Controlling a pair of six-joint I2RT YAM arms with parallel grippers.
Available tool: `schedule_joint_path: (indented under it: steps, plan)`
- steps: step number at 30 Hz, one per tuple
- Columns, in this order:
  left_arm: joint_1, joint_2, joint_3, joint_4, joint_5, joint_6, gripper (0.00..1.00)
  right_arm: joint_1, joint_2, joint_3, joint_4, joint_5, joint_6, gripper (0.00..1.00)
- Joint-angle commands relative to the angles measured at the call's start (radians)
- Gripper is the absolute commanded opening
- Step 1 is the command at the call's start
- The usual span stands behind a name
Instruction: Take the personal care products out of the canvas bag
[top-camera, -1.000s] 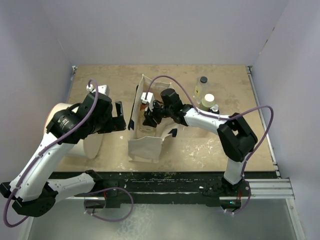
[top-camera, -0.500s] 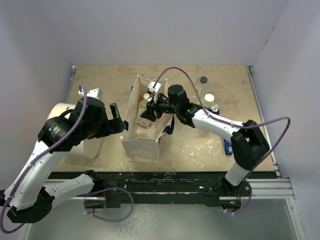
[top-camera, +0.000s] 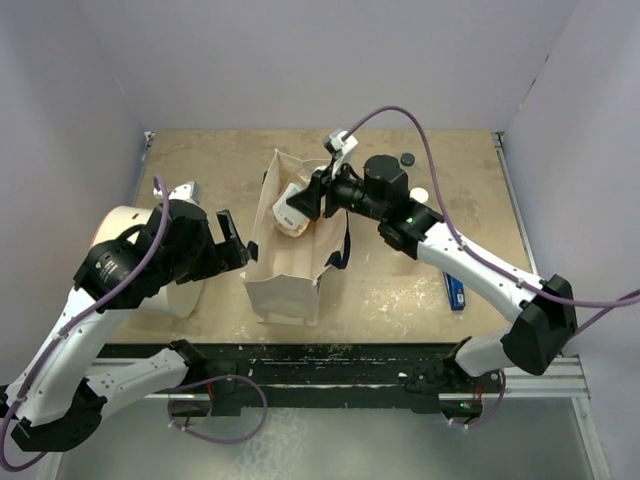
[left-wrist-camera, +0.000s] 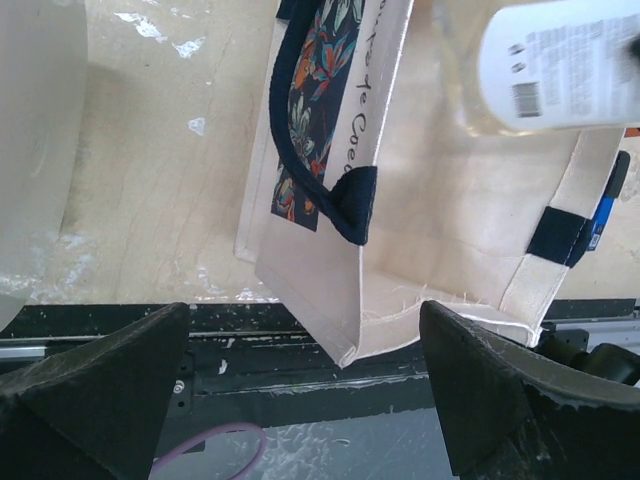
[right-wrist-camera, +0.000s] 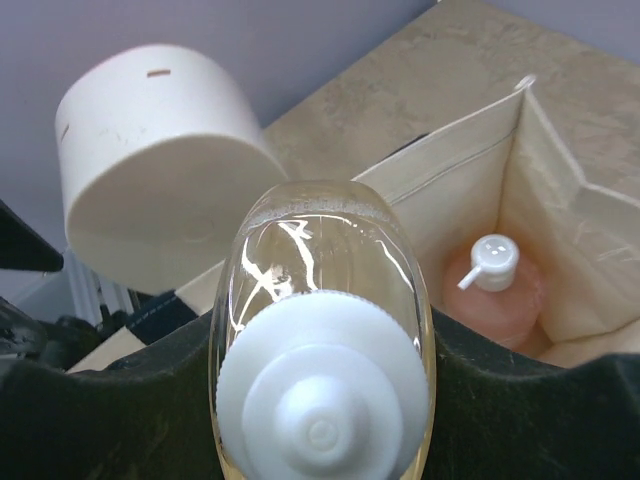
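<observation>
The beige canvas bag (top-camera: 290, 270) stands open in the middle of the table. My right gripper (top-camera: 318, 195) is shut on the clear yellowish white-capped bottle (top-camera: 292, 211) and holds it tilted above the bag's mouth. In the right wrist view the bottle (right-wrist-camera: 322, 300) fills the gap between the jaws (right-wrist-camera: 322, 405), and the pink pump bottle (right-wrist-camera: 495, 290) stands inside the bag (right-wrist-camera: 470, 165). My left gripper (top-camera: 232, 243) is open and empty beside the bag's left wall; its view shows the bag (left-wrist-camera: 340, 290) between the spread fingers (left-wrist-camera: 90, 400). The black-capped bottle (top-camera: 407, 158) and the olive-green bottle's white cap (top-camera: 419, 192) stand behind the right arm.
A large white cylinder (top-camera: 185, 292) lies at the left, mostly under my left arm; it also shows in the right wrist view (right-wrist-camera: 160, 160). A flat blue-and-black tool (top-camera: 455, 291) lies right of the bag. The table's near edge runs just below the bag.
My right gripper has risen out of the bag with the yellowish bottle. The bag has straightened up. My left gripper has barely shifted.
</observation>
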Motion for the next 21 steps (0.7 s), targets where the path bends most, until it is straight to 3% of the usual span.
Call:
schedule_joint_path:
  steps: [1, 13, 21]
  plan:
    - [0.005, 0.002, -0.001, 0.045, 0.0, -0.019, 0.99, 0.001, -0.103, 0.163, 0.06, 0.187, 0.041, 0.0]
    - [0.005, 0.022, 0.006, 0.058, 0.014, -0.02, 0.99, -0.026, -0.121, 0.325, -0.065, 0.574, -0.241, 0.0]
    - [0.005, 0.059, 0.042, 0.049, 0.0, 0.013, 0.99, -0.193, -0.127, 0.225, -0.033, 0.586, -0.16, 0.0]
